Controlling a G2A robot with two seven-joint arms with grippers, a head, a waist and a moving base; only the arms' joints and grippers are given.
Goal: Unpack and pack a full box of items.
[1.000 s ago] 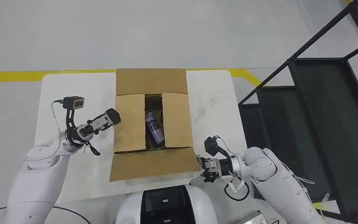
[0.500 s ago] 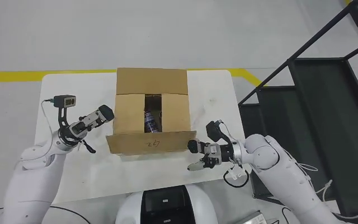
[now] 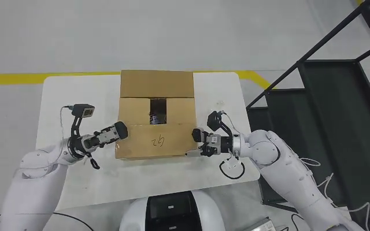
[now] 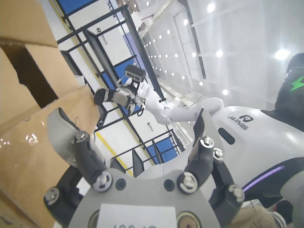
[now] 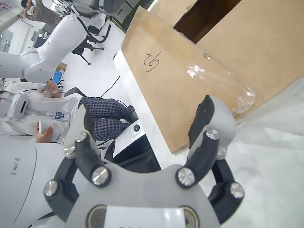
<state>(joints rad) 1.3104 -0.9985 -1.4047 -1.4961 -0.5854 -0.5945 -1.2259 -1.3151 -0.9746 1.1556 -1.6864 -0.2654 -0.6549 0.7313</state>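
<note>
Box (image 3: 179,112) sits mid-frame in the top view on the white desk (image 3: 69,98). Its far flap (image 3: 156,84) is laid back toward the upper edge, and the two side flaps (image 3: 133,111) are folded in with a narrow gap between them. Through that gap you see a dark item (image 3: 155,119), too small to tell what. Near flap (image 3: 155,141), with handwriting on it, covers the lower part of the box in the frame; can't tell if it lies flat. Your left gripper (image 3: 120,130) is at that flap's left end, spread wide, nothing pinched. In the left wrist view one finger (image 4: 61,124) is just beside the cardboard corner, contact unclear. Your right gripper (image 3: 199,144) is at the flap's right end, also spread, holding nothing. In the right wrist view the flap's corner sits between its fingers, and the padded finger (image 5: 209,112) is just beside the edge with clear tape (image 5: 220,81).
</note>
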